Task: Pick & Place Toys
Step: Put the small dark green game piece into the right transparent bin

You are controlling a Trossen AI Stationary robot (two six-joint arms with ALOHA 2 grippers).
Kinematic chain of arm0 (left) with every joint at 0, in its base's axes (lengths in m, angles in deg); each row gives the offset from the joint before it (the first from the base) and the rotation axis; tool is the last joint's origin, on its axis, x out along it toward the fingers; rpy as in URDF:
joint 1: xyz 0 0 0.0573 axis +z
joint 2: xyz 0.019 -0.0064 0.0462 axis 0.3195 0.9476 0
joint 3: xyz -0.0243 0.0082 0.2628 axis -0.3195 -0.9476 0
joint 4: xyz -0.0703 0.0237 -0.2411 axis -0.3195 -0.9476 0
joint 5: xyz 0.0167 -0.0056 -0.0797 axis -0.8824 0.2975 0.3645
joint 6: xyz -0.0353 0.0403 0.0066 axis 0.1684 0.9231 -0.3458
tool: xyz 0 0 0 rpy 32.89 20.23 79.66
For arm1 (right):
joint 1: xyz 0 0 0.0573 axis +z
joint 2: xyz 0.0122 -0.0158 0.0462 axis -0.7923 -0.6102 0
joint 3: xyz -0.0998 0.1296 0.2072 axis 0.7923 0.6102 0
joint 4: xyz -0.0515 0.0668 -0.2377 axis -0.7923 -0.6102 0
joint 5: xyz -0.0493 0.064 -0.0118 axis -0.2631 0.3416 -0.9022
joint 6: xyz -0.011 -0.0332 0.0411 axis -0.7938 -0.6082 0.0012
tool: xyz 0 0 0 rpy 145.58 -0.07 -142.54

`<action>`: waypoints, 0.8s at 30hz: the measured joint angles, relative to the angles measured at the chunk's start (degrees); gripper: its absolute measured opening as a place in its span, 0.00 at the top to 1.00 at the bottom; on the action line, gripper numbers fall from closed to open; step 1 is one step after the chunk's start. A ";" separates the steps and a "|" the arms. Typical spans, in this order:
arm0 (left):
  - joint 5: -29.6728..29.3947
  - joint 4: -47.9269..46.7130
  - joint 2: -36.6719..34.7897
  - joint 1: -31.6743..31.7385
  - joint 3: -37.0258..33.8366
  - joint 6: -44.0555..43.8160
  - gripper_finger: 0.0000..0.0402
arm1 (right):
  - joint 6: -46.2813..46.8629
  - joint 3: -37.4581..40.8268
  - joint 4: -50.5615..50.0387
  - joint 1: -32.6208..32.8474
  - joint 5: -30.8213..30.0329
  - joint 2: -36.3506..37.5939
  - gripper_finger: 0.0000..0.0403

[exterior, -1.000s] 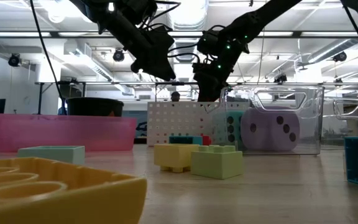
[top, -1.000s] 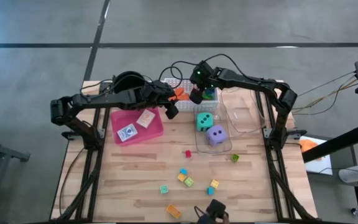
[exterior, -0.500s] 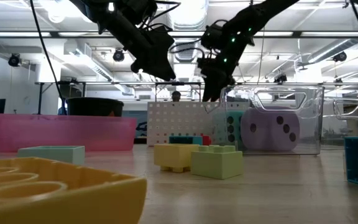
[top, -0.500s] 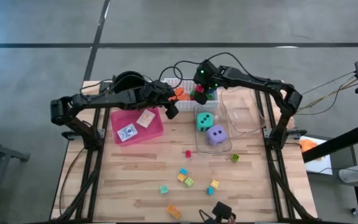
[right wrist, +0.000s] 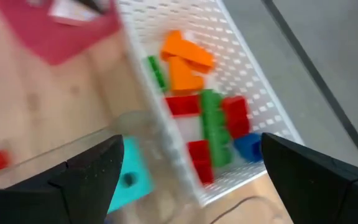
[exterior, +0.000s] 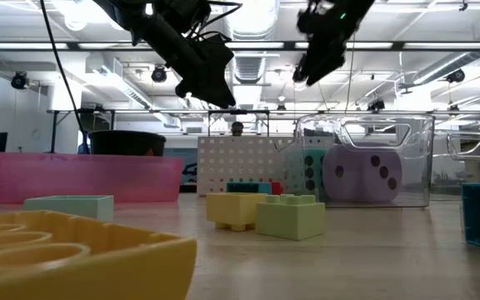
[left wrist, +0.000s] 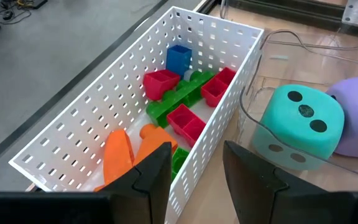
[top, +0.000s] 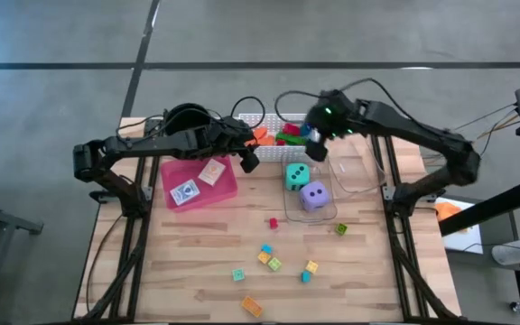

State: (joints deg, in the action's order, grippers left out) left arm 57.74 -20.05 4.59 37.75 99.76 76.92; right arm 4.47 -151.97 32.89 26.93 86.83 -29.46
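The white perforated basket [top: 258, 120] at the table's far edge holds red [left wrist: 185, 121], green [left wrist: 179, 99], blue [left wrist: 179, 59] and orange [left wrist: 120, 152] blocks. A teal die [top: 297, 175] and a purple die [top: 313, 196] sit in a clear container [top: 325, 217]. More small blocks [top: 269, 258] lie loose on the wood near the front. My left gripper [top: 247, 161] hangs by the basket's near left corner, slightly open with nothing in it. My right gripper [top: 317, 147] is raised over the basket's right end and stands wide open, with nothing between its fingers [right wrist: 86, 174].
A pink tray [top: 228, 188] holding two cards stands left of the dice. A second clear container [top: 355, 167] stands to the right of the dice. A red block [top: 273, 222] and a green block [top: 340, 229] lie near the dice container. Black cables curl behind the basket.
My right gripper has risen from just above the basket and gone toward the table's right edge, with nothing between its fingers. The blocks it had covered in the basket now show.
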 joint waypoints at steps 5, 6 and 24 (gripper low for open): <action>0.00 0.00 0.00 0.00 0.00 0.00 0.63 | 4.69 7.19 0.24 8.12 0.01 9.72 0.07; 0.00 -0.02 0.00 0.01 0.00 0.00 0.63 | 5.86 8.99 0.29 10.03 0.02 11.64 0.07; 0.02 1.32 0.00 -0.02 0.00 -11.72 0.63 | 27.08 40.82 31.22 41.74 0.00 28.91 0.07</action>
State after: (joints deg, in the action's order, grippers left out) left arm 57.77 -18.73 4.59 37.72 99.76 65.20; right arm 31.55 -111.15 64.11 68.66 86.83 -0.55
